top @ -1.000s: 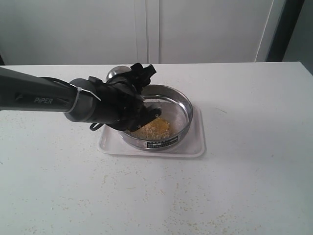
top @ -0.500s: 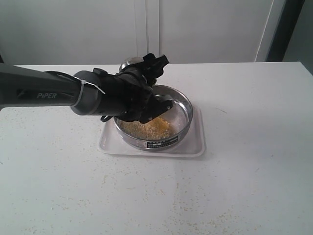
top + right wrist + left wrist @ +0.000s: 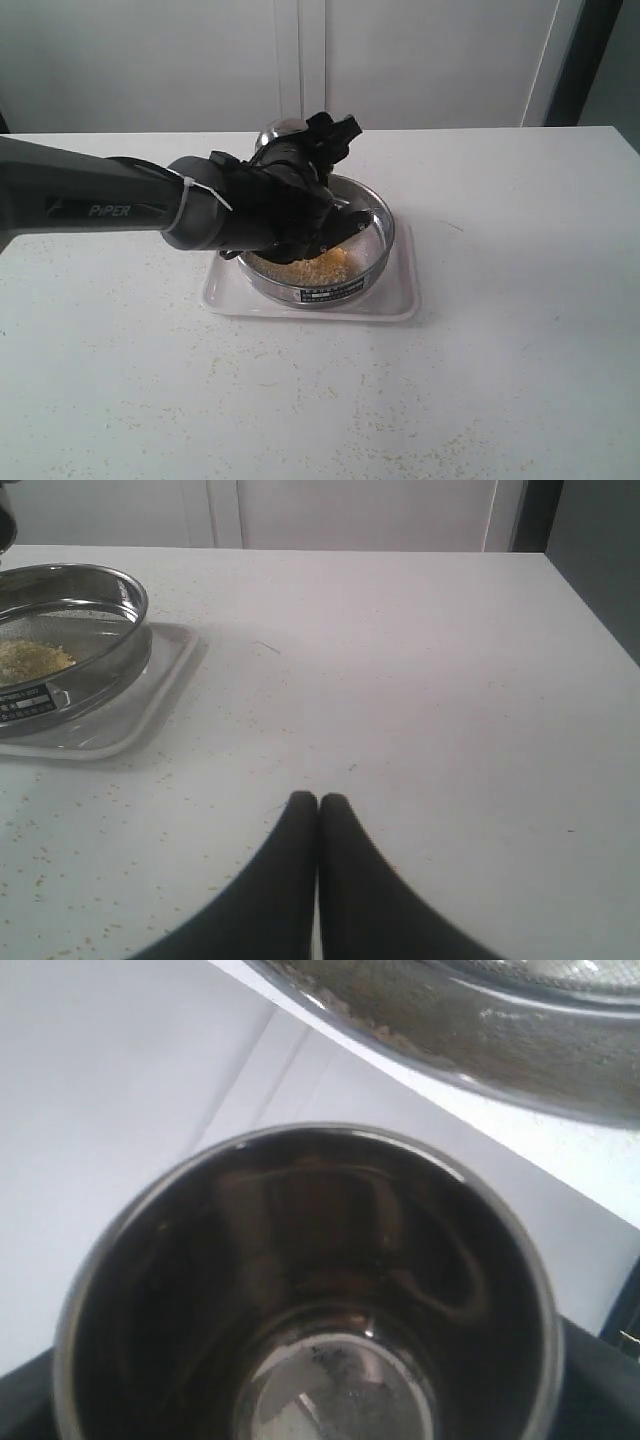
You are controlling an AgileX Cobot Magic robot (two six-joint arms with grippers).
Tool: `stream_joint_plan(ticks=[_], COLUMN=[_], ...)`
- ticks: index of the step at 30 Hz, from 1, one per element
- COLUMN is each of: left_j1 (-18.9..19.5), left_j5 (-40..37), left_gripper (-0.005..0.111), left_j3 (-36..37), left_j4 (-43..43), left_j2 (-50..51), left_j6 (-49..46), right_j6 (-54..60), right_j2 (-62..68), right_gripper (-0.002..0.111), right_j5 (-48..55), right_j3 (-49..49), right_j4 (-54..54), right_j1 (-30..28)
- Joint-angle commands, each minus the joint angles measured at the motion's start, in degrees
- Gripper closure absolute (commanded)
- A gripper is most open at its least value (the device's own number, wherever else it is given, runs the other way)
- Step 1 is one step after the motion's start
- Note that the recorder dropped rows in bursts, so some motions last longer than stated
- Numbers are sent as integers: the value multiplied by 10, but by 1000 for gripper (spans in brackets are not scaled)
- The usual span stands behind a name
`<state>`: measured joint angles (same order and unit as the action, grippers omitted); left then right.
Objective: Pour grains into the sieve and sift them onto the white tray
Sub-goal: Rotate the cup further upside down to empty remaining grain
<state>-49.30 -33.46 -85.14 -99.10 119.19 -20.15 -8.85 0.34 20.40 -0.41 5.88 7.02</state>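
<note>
The sieve [image 3: 374, 214] stands on the white tray [image 3: 400, 298], with a heap of golden grains [image 3: 325, 264] on its mesh. My left gripper [image 3: 308, 142] is shut on a small steel cup [image 3: 280, 130], held tipped above the sieve's far left rim. In the left wrist view the cup [image 3: 310, 1290] fills the frame, its inside dark and bare, with the sieve [image 3: 500, 1030] just beyond its mouth. My right gripper [image 3: 318, 802] is shut on nothing, low over the table and well to the right of the sieve [image 3: 75, 590], grains [image 3: 30, 660] and tray [image 3: 150, 705].
Scattered stray grains [image 3: 440, 440] dot the white table near its front edge. A white wall with panel seams [image 3: 300, 60] runs behind the table. My left arm [image 3: 100, 205] reaches across the table's left half and hides the sieve's left side.
My left gripper has carried the cup up and to the right, along the sieve's far rim. The grain heap lies in the sieve, now partly hidden by the arm.
</note>
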Motion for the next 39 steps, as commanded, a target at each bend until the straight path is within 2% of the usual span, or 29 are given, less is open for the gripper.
stream_joint_plan(ticks=[1, 5, 9, 13, 24, 39], left_j1=[-19, -40, -27, -31, -20, -17], left_j5=[-62, -43, -42, -67, -55, -86], left_gripper=[107, 107, 107, 107, 107, 107], left_j3=[-3, -3, -3, -3, -3, -3], left_j4=[-8, -8, -8, -8, -8, 56], left_j2=[-6, -6, -5, -5, -3, -5], left_j6=[16, 44, 53, 53, 96, 325], right_j6=[0, 0, 0, 0, 0, 0], right_j2=[-3, -3, -3, -3, -3, -3], right_gripper=[108, 108, 108, 108, 108, 108], right_j5=[-8, -8, -8, -8, -8, -8], right_j3=[4, 4, 4, 4, 4, 4], right_j4=[1, 1, 1, 1, 1, 1], right_j1=[-2, -2, -2, -2, -2, -2])
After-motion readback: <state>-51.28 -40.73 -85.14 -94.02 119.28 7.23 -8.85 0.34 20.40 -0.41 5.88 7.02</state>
